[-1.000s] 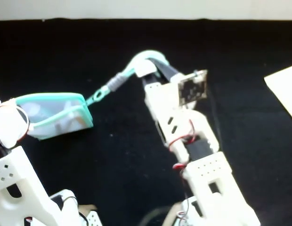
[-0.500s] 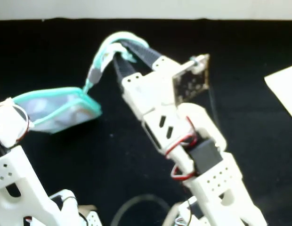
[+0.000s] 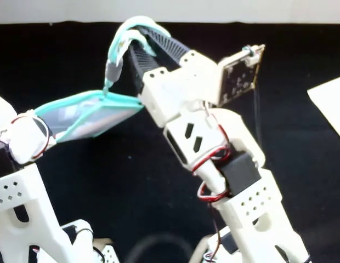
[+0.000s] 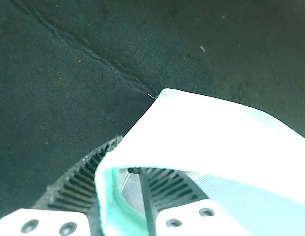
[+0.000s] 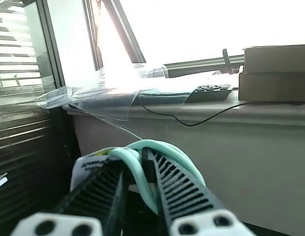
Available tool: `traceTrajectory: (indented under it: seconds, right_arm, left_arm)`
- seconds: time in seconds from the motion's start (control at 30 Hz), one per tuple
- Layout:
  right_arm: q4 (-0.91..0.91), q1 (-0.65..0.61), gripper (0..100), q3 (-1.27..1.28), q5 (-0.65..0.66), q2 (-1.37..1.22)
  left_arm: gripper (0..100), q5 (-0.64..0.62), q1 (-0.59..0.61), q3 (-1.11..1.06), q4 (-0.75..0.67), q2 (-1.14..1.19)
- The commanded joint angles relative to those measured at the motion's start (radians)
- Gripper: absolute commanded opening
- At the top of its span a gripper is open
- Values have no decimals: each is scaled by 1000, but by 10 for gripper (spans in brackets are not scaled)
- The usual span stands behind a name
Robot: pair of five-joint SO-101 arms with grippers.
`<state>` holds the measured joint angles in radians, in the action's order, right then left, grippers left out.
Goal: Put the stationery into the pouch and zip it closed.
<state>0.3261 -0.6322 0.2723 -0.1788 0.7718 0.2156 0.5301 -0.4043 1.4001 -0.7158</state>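
A teal pouch (image 3: 88,115) hangs above the black table, stretched between both arms. Its teal wrist strap (image 3: 123,35) loops up from a grey clasp (image 3: 111,71) at the pouch's top edge. My right gripper (image 3: 134,46) is shut on that strap loop, high over the table; the right wrist view has the strap (image 5: 167,150) pinched between the black ribbed fingers (image 5: 182,189) of the right gripper (image 5: 140,164). My left gripper (image 3: 41,129) is shut on the pouch's left end. In the left wrist view the pouch (image 4: 216,147) sits in the left gripper (image 4: 128,174).
A white sheet of paper (image 3: 329,104) lies at the table's right edge. The black cloth (image 3: 131,181) under the pouch is bare. The right arm's body (image 3: 214,164) rises across the middle of the table.
The right gripper has risen and swung left with the strap. The pouch's right end has lifted off the table and now tilts upward.
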Motion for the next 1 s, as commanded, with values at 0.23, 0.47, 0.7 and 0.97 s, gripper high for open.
traceTrajectory:
  seconds: [0.23,0.47,0.7,0.97]
  right_arm:
    - [174,-30,7,-130,-169,25]
    - [334,-71,7,-349,-293,25]
    - [449,-71,7,-538,-399,22]
    - [570,-71,7,-545,-460,22]
  left_arm:
    - [7,5,-15,15,15,2]
    - [7,5,-58,15,20,7]
    - [7,43,-77,12,21,7]
    - [7,52,-77,15,40,1]
